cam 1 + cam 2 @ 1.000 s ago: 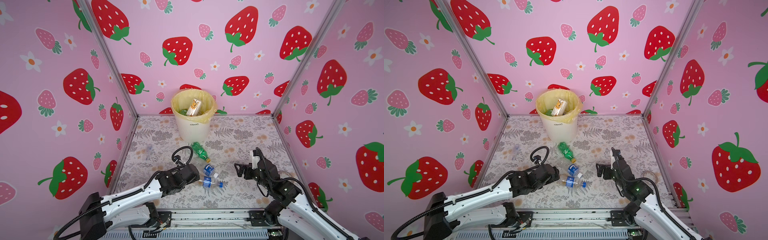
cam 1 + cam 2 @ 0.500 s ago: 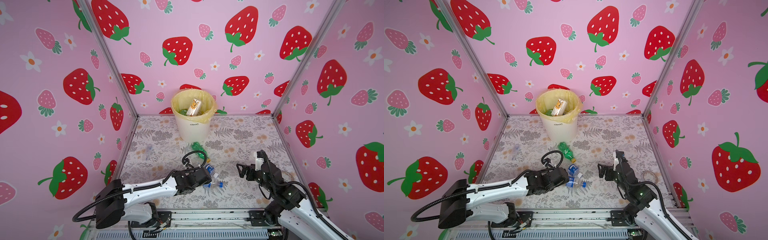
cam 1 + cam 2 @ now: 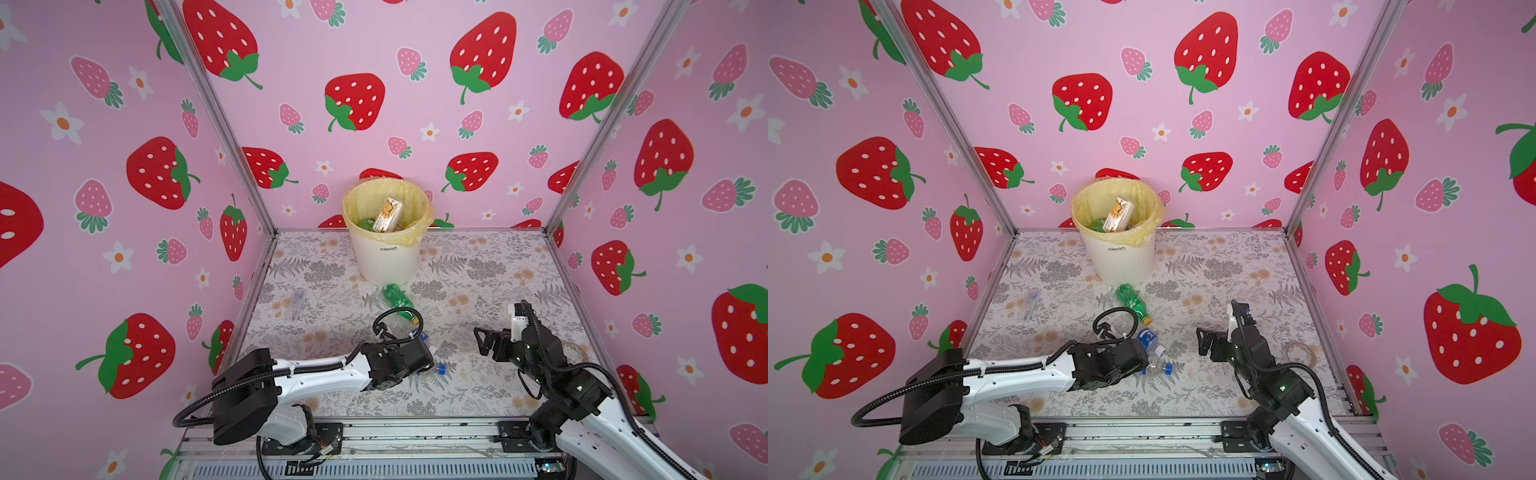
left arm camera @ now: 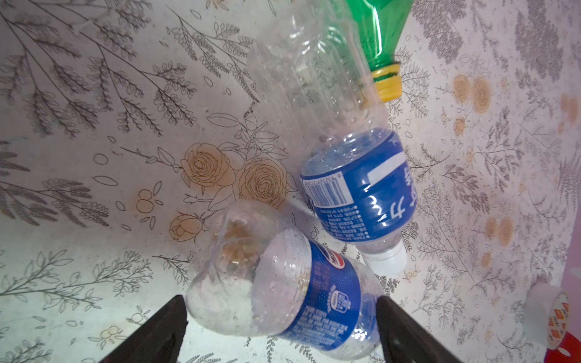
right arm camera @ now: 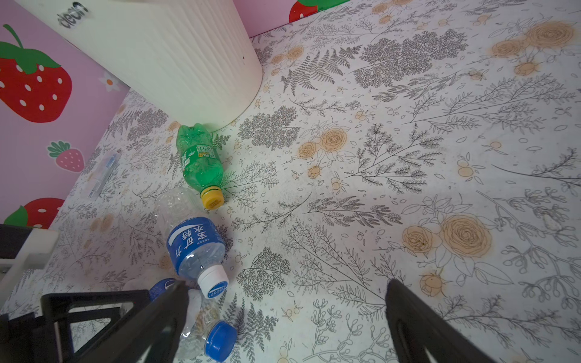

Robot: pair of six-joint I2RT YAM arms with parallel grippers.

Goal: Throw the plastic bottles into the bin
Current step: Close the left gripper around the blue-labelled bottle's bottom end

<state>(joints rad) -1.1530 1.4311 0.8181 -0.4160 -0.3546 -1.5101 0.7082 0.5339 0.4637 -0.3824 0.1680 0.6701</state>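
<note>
The white bin (image 3: 386, 257) with its yellow liner stands at the back wall, and a green bottle shows inside it. Several plastic bottles lie on the floral floor in front of it. A green one (image 3: 1131, 303) lies nearest the bin, then a blue-labelled, white-capped one (image 5: 195, 248). Nearest the front lies a blue-capped one (image 4: 283, 283). My left gripper (image 4: 280, 303) is open astride this last bottle, its fingers close against both sides. My right gripper (image 5: 286, 284) hangs open and empty over bare floor to the right of the bottles.
A tape roll (image 3: 1302, 353) lies near the right wall. A clear packet with a pen-like thing (image 3: 296, 303) lies near the left wall. A carton (image 3: 387, 214) sticks up inside the bin. Pink strawberry walls close in three sides.
My left arm has reached to the right, bringing its gripper down around the blue-capped bottle, and its jaws have narrowed a little. The right arm has barely moved.
</note>
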